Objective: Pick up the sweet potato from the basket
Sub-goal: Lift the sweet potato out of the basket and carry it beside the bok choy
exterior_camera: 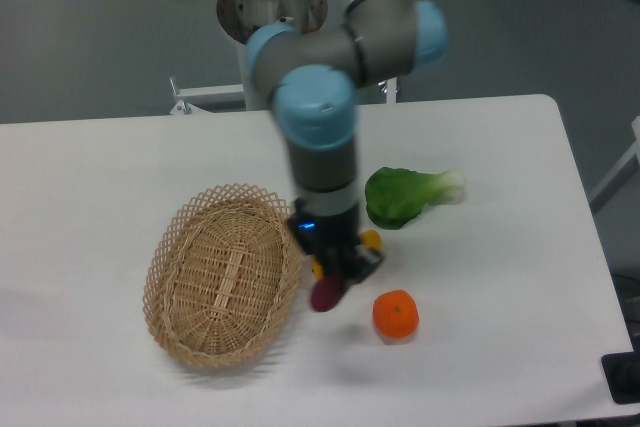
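Note:
The light tan wicker basket (222, 275) lies on the white table at the left of centre; nothing shows inside it. My gripper (338, 269) hangs just right of the basket's rim and is shut on the magenta-purple sweet potato (325, 294), whose lower end sticks out below the fingers. The sweet potato is outside the basket, over the table between the rim and the orange. Part of it is hidden by the fingers.
A round orange (396, 315) sits on the table right of the gripper. A green leafy vegetable (407, 194) lies behind it. A bit of a yellow fruit (371, 239) shows behind the gripper. The table's front edge is near.

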`<state>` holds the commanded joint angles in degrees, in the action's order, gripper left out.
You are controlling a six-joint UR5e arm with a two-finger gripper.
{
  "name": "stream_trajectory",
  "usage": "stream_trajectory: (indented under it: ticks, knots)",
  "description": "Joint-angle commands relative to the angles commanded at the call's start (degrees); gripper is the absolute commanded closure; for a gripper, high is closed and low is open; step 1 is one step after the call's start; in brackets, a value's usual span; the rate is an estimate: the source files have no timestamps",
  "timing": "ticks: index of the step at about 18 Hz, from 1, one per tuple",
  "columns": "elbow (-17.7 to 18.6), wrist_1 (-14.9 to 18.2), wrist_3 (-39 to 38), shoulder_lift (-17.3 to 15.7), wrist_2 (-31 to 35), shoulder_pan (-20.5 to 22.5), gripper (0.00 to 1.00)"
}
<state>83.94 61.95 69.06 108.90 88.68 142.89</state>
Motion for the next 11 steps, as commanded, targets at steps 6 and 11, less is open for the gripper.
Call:
stream_trajectory:
  ticks: [6,11]
  knots:
    - [-0.4,2.3,9.0,-1.1,-1.4,6.7,0.79]
    - [-0.2,2.4,10.2,-1.1,-1.3,7.7,0.79]
